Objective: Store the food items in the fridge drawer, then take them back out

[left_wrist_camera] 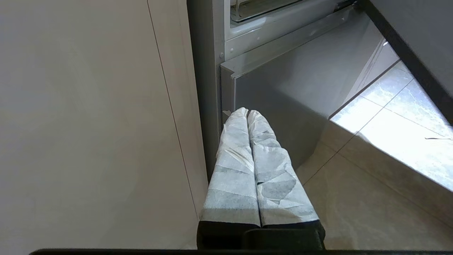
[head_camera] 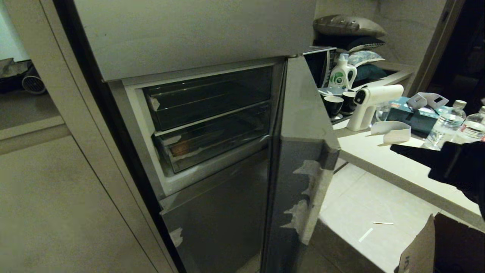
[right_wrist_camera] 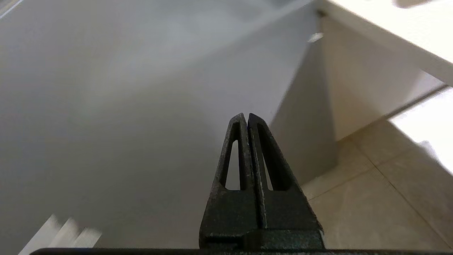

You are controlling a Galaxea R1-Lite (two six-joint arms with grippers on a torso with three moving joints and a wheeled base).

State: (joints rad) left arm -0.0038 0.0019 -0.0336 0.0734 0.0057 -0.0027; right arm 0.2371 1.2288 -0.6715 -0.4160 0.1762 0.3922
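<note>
Food item (head_camera: 182, 148): small, round, orange-tan; lies inside the fridge drawer (head_camera: 212, 142), toward its left end. Judged light, somewhat soft; grasp across its widest part, gently. Right claw (right_wrist_camera: 246, 118): closed, empty, well right of the drawer. Left claw (left_wrist_camera: 247, 114): closed, empty, below the drawer.

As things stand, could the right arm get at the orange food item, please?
Probably not yet: the food item lies behind the clear front of the fridge drawer, which looks pushed in, and the right gripper, shut, is off by the counter.

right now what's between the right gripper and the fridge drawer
In the head view, the open grey fridge door stands edge-on between the right gripper, shut and empty over the counter, and the fridge drawer.
</note>
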